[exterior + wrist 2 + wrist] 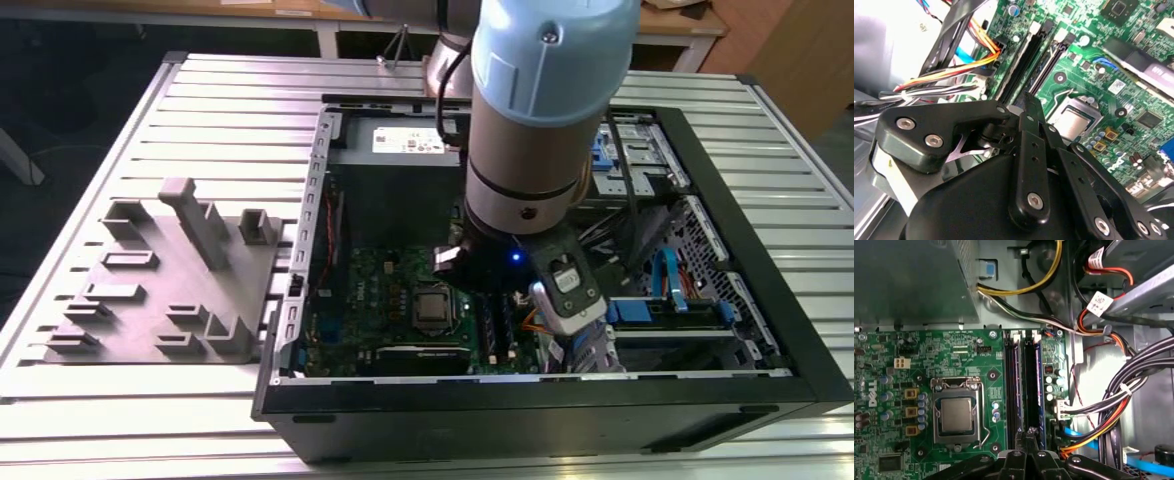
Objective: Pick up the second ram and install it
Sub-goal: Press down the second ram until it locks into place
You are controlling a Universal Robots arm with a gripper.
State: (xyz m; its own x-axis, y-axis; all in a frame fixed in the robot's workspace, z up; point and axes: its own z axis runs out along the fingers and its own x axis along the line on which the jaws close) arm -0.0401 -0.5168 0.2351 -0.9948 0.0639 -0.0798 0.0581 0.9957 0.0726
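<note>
1. Green motherboard (954, 350) lies flat in the open computer case (747, 330), which lies on the slatted metal desk (200, 90), so the memory slots (1013, 390) face straight up at the arm (534, 130).
2. The hand (1026, 435) hangs at one end of the slots, its fingers brought together with nothing visible between them. I judge it is set to press rather than to carry.
3. The second ram (1039, 390) appears to stand in the slot nearest the motherboard's cable-side edge, showing as a thin blue-green strip. Whether it is fully seated I cannot tell.
4. Room is tight: the processor socket (956, 412) lies on one side of the slots, with bundled cables (1114, 405) beyond the board's edge on the other.
5. A grey fixture (160, 290) sits well apart, by the desk's edge at the exterior view's left.
</note>
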